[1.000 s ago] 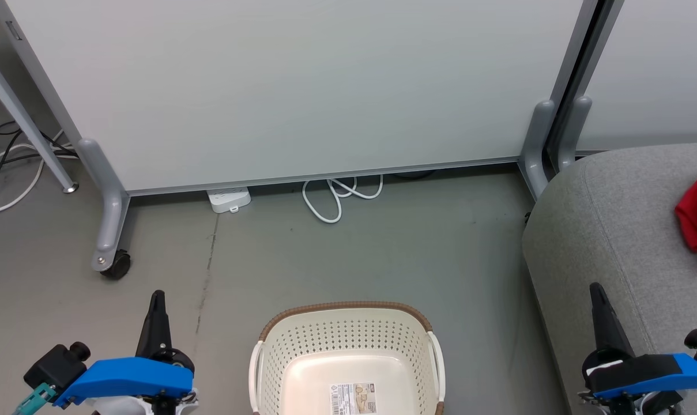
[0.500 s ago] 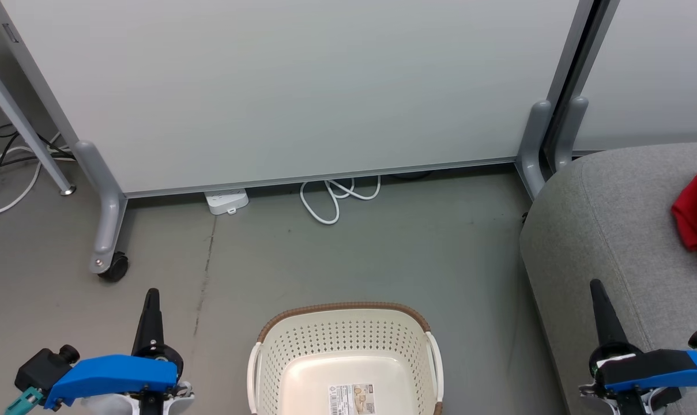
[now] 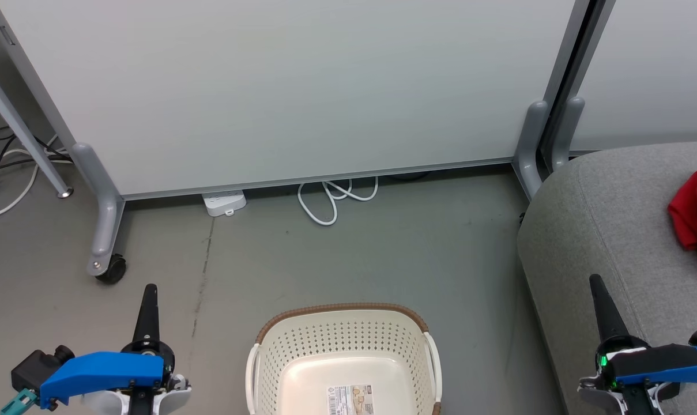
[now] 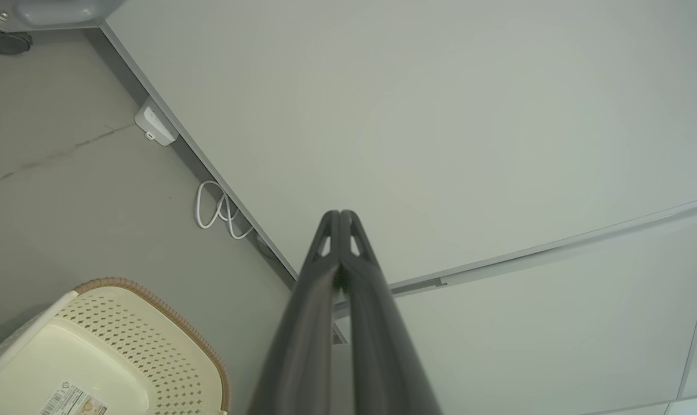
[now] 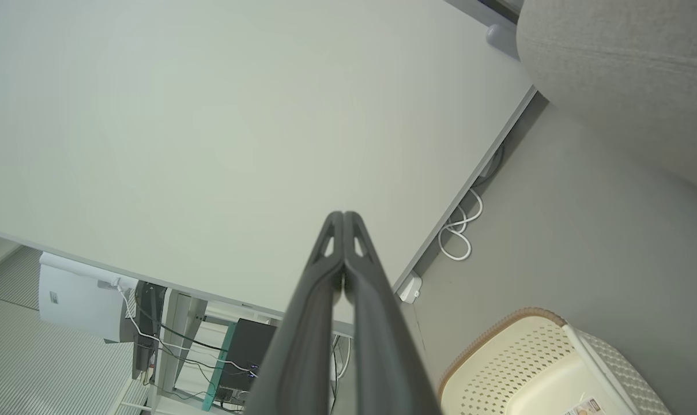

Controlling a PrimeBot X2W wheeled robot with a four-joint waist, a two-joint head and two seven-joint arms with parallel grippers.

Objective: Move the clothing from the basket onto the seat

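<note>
I have left gripper (image 3: 150,291) and right gripper (image 3: 596,283) clenched, both empty | clothing (image 3: 694,219) on seat (image 3: 607,230): looks light and limp | I'd pinch a bunched fold.

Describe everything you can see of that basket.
The basket is cream-white plastic, a rounded rectangle with walls pierced by rows of small holes, a brown woven-look rim and white side handles. It stands upright on the grey floor, its near end cut off by the head view's edge. The part that shows is empty but for a printed label on its smooth bottom. Nothing else touches it.
</note>
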